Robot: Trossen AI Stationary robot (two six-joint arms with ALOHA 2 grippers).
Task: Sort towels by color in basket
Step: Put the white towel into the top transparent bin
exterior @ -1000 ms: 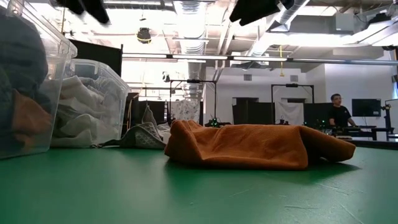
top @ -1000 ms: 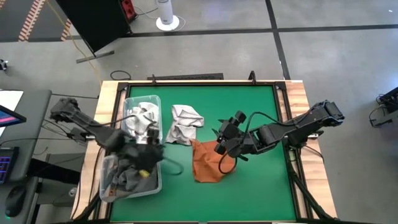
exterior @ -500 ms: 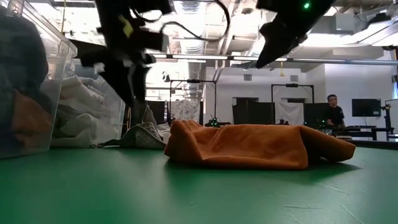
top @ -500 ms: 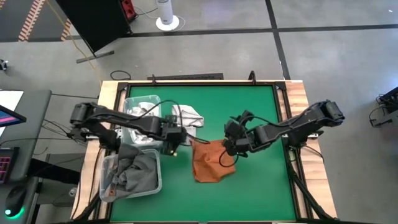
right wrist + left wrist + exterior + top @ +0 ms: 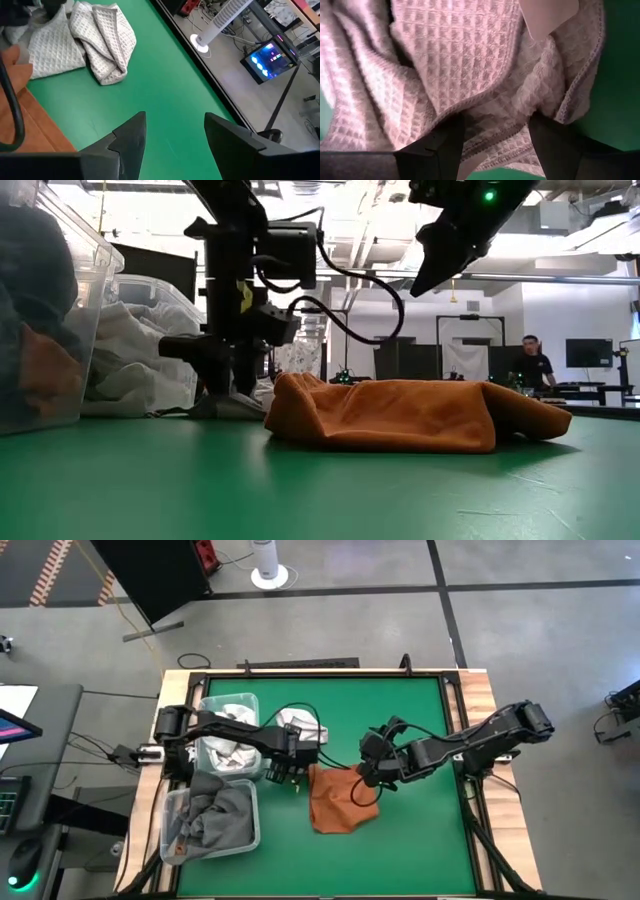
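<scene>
Pickup step for the white waffle towel (image 5: 300, 732). Left gripper (image 5: 283, 768) is down over that towel's 6 o'clock edge, fingers (image 5: 440, 145) spread apart with the cloth between them and nothing pinched yet. In the left wrist view the waffle weave fills the frame right at the fingertips. Low view shows the left arm standing vertical at the towel, near the table.

Right gripper (image 5: 368, 770) hangs over the 3 o'clock edge of the rust-orange towel (image 5: 338, 800), raised clear of it in the low view; fingers (image 5: 131, 137) apart, empty, only green mat (image 5: 400, 710) between them.

Layout on the table: white waffle towel near centre, at about 11 o'clock from the orange one and just beside it. Two clear bins at 9 o'clock: the far bin (image 5: 212, 705) holds pale cloths, the near bin (image 5: 250, 830) holds dark grey cloth with a bit of orange showing.

Next move, as I judge it: close the left fingers on the bunched fold, lift, carry to the far bin with the pale cloths. Needs a deep enough bite so the loose weave doesn't slip. Orange towel likely goes to the near bin after.
</scene>
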